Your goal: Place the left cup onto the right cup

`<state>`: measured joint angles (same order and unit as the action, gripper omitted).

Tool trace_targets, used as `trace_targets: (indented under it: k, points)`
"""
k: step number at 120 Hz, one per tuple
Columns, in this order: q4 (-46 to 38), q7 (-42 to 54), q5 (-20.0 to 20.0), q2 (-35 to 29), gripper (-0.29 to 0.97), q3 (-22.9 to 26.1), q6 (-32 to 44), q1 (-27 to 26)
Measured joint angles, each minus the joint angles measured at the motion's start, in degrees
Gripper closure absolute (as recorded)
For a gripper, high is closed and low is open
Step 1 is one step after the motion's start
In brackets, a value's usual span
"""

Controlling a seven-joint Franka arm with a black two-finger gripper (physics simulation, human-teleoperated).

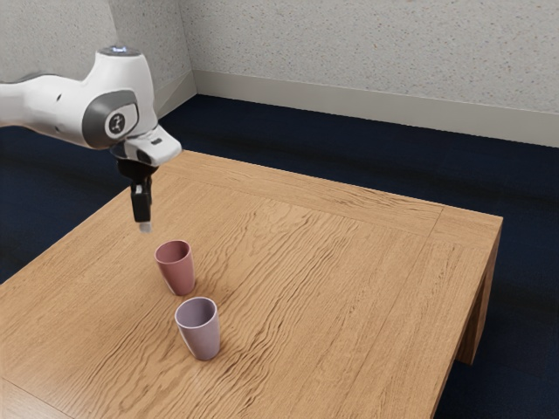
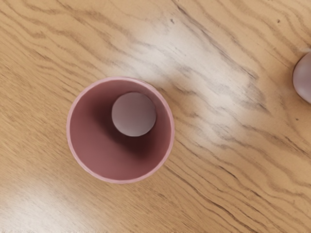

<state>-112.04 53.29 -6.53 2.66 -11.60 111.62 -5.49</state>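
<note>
Two cups stand upright on the wooden table [image 1: 349, 262]. The pink cup [image 1: 175, 266] is the farther one in the exterior view. The purple cup [image 1: 199, 327] stands just in front of it, a small gap apart. My gripper [image 1: 144, 225] hangs pointing down, above the table and slightly to the exterior view's left of the pink cup, a short way higher than its rim. It holds nothing. From the wrist camera I look straight down into the pink cup [image 2: 90, 143], almost under my hand, and the purple cup [image 2: 303, 77] shows at the edge.
The table top [image 2: 233, 184] is bare wood around both cups, with wide free room toward the exterior view's right. Dark blue carpet [image 1: 367, 148] surrounds the table, and a pale wall stands behind.
</note>
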Motion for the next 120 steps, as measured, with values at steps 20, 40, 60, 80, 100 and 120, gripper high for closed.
trace_targets:
  k: [20,40,60,80,100,120]
  points:
    - [-0.33,-0.16,-1.05,0.56,0.0,0.0,0.67,0.75]
    - [-0.53,-0.23,-1.86,1.31,0.0,0.01,1.43,1.73]
    - [-0.63,-0.22,-2.33,2.63,0.0,0.05,2.3,2.46]
    - [-0.21,-0.04,-3.31,4.01,0.0,0.09,3.31,2.67]
    - [0.01,0.43,-3.91,5.58,0.0,0.09,4.69,3.55]
    - [0.43,1.01,-4.48,7.43,0.0,0.17,6.37,4.03]
